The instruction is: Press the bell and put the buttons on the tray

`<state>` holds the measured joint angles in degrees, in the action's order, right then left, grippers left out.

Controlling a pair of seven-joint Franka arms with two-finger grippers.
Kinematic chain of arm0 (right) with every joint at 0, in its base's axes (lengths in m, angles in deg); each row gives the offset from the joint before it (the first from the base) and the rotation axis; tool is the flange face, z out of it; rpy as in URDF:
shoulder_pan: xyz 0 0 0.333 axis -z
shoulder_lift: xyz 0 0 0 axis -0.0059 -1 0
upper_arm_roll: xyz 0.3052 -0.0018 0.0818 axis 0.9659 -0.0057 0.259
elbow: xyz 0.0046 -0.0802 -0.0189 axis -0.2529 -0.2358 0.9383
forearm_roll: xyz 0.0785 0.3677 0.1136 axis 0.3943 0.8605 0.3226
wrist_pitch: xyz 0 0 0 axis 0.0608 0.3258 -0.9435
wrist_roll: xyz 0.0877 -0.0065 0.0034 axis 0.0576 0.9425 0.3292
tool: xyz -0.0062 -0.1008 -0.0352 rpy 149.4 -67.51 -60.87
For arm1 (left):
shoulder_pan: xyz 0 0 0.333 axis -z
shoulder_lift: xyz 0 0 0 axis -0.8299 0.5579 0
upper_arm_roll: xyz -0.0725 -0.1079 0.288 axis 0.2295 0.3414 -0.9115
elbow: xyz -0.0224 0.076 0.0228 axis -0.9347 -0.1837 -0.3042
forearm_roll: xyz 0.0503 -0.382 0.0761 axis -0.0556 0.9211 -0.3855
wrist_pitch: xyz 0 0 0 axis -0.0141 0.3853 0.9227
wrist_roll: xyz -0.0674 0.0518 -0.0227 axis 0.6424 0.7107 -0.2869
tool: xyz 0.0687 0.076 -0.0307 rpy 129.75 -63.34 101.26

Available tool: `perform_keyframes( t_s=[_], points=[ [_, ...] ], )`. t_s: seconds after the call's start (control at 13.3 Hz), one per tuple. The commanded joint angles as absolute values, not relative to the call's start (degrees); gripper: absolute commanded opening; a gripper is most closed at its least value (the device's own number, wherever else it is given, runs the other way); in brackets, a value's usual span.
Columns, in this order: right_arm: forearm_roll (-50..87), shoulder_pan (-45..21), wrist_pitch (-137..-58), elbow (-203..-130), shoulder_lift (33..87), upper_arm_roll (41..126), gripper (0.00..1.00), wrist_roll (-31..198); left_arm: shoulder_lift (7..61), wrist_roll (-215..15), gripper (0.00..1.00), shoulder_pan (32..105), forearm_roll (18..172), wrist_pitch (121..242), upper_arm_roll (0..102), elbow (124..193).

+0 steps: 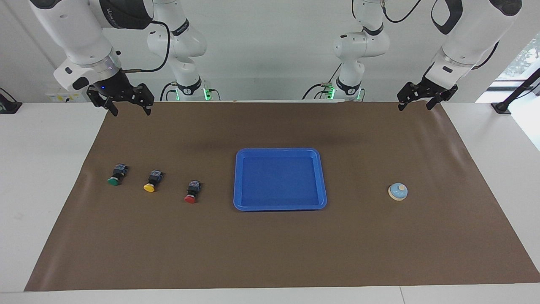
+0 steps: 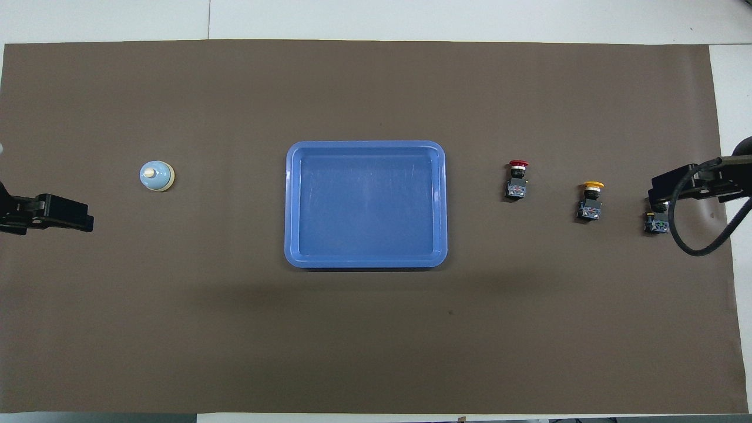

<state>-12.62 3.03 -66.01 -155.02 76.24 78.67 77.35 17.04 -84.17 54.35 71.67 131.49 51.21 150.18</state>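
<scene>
A brown mat [image 1: 270, 236] covers most of a white table [image 1: 42, 169]. Picture the mat as a clock face seen from above, with twelve o'clock pointing away from the robots. At its centre lies the blue tray [image 1: 238, 181], with nothing in it. Out at nine o'clock, toward the left arm's end, the small light-blue bell [image 1: 398, 191] stands alone, well apart from the tray. At three o'clock, toward the right arm's end, three buttons lie in a row on their sides, caps pointing to twelve: the red button [image 1: 192, 191] nearest the tray, then the yellow button [image 1: 152, 181], then the green button [image 1: 117, 175] outermost. Nothing lies between them and the tray.

The left gripper [image 1: 415, 103] hangs in the air over the mat at about nine o'clock, its fingers spread and holding nothing. The right gripper [image 1: 130, 107] hangs over the mat at about three o'clock, tilted downward, fingers likewise spread and holding nothing.
</scene>
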Motion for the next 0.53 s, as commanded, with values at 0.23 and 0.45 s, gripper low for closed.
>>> perform_keyframes(
  t_s=[0.23,0.45],
  points=[
    [-12.6,3.5,-65.4,-154.8,76.1,78.4,1.0,78.7,17.0,-84.1,1.0,53.9,71.9,130.7,50.3,149.8],
    [-12.7,4.1,-65.6,-154.7,76.2,78.3,1.0,78.5,17.0,-84.1,1.0,54.1,71.9,130.7,50.4,149.8]
  ],
)
